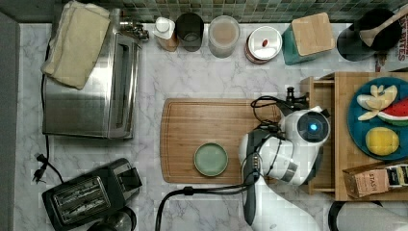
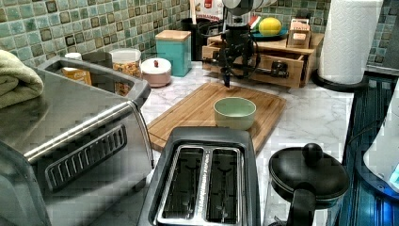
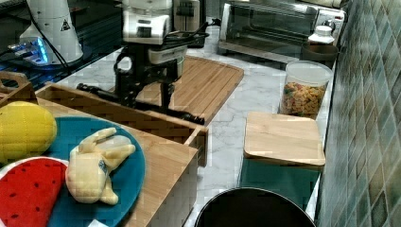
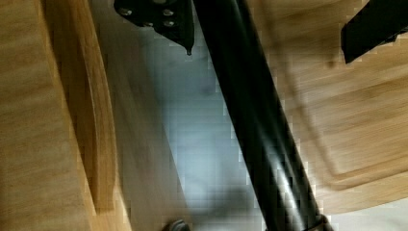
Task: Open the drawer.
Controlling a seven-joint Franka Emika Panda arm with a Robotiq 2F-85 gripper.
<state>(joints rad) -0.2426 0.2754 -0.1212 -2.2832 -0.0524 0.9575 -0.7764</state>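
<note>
Two fingers straddle the drawer's black bar handle, spread wide with neither pad touching it, as we see in the wrist view. We find the drawer pulled partly out of its wooden stand, just beside the cutting board on the marble table.

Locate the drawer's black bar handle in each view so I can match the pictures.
Top view: the handle has one end showing, right of centre.
Left view: handle upper middle, lying level.
Right view: handle mid-picture, running diagonally.
Wrist view: handle is the thick black bar close to the camera.
Shared landmark: the cutting board beside it.
</note>
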